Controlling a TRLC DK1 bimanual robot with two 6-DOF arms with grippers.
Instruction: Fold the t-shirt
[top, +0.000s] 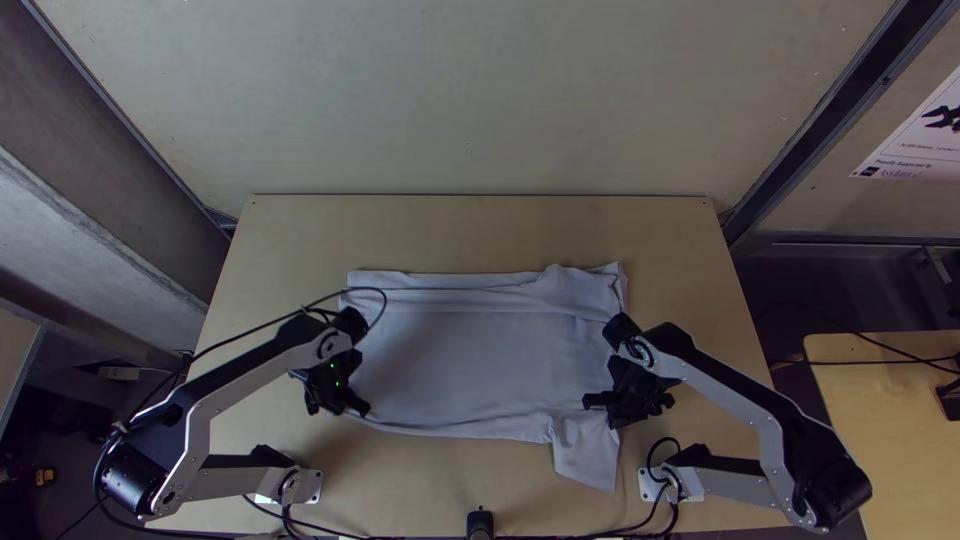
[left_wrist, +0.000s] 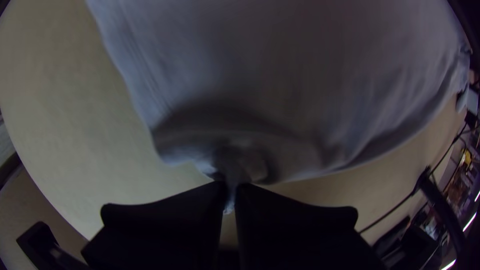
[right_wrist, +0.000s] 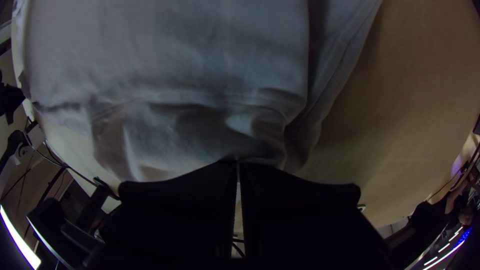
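T-shirt (top: 470, 360) lies with long axis left to right; left tool (left_wrist: 229, 186) pinches its near-left corner, right tool (right_wrist: 237, 163) its right edge.

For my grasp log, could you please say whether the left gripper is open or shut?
Shut: the left gripper has a bit of the t-shirt pinched between its fingers.

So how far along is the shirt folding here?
Partway at most. Done: the t-shirt lies wide and mostly flat, with a layered band along its far edge, perhaps a fold. In hand: the left tool grips its near-left corner; the right tool seems to pinch its right side. To do: tuck the protruding flap and make the body compact.
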